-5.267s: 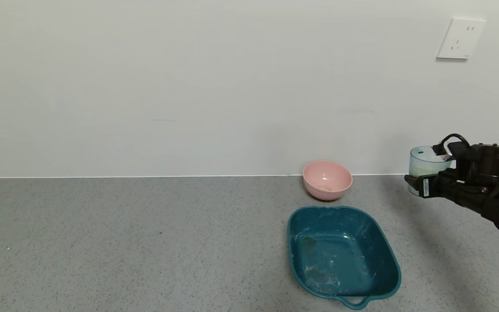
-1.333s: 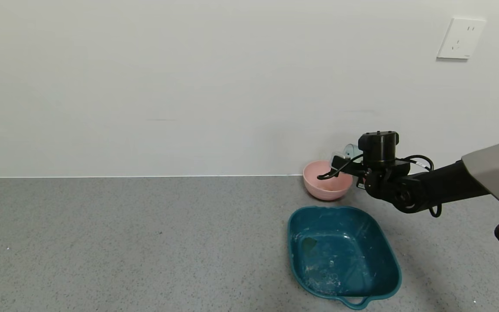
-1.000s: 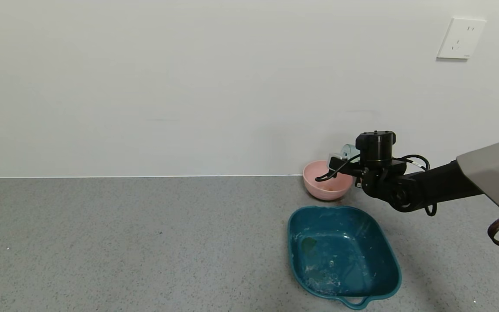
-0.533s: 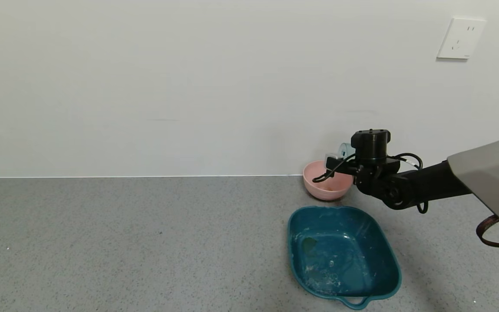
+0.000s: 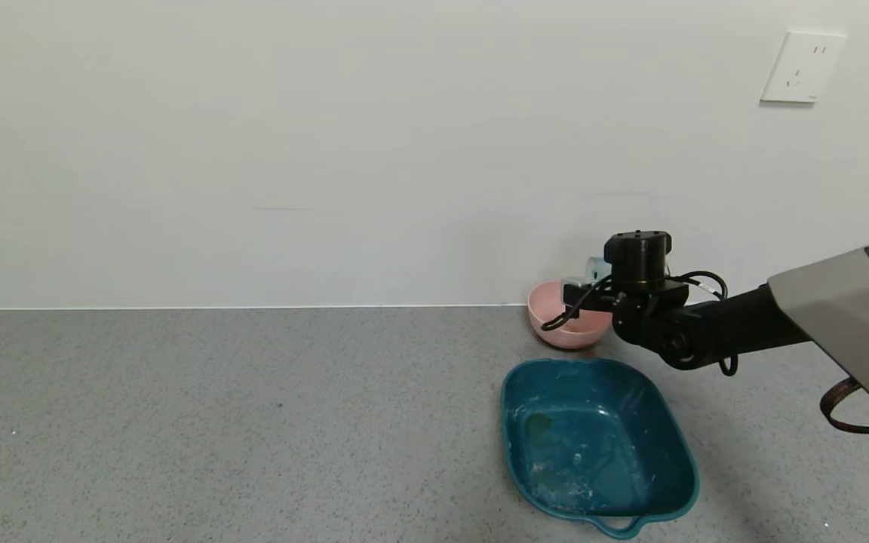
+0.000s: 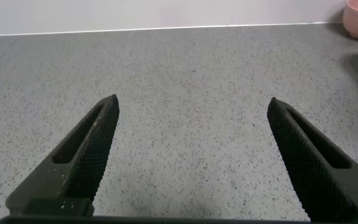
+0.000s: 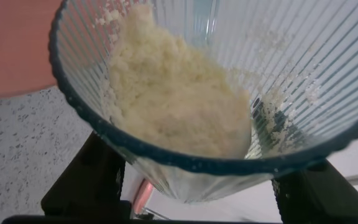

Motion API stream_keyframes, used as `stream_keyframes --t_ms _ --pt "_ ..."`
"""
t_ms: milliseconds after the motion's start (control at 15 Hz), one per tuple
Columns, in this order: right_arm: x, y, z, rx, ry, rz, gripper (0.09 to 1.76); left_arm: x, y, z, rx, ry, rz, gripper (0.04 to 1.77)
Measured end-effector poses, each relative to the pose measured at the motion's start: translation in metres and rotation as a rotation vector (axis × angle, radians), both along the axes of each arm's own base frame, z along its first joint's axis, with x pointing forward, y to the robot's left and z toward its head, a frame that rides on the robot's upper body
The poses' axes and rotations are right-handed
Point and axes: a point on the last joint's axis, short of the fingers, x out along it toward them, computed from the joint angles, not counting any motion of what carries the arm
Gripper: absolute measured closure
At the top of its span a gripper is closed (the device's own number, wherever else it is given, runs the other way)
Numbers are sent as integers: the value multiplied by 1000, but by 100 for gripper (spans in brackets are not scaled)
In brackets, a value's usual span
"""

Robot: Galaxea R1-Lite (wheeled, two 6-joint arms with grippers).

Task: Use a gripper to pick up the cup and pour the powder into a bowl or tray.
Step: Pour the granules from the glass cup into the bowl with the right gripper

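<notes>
Here the right hand (image 5: 581, 290) clamps the tipped ribbed cup (image 7: 229, 93), clumpy white powder (image 7: 173, 93) heaped inside, over the smooth pink bowl (image 5: 551, 320).

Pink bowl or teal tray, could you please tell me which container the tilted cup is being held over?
The pink bowl, the small round one by the wall. The right tool tips the cup above it; the teal tray sits nearer the robot, apart.

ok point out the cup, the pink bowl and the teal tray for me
cup (image 7: 291, 56): right wrist view, ribbed inner wall
pink bowl (image 5: 548, 324): head view, outer wall on its left side
teal tray (image 5: 687, 464): head view, right rim
</notes>
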Motion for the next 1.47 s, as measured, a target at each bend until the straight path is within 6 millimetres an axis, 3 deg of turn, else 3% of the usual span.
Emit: stream_keyframes --t_ms 1467 --pt "2 19 -7 -208 -18 31 52 0 0 0 0 0 0 9"
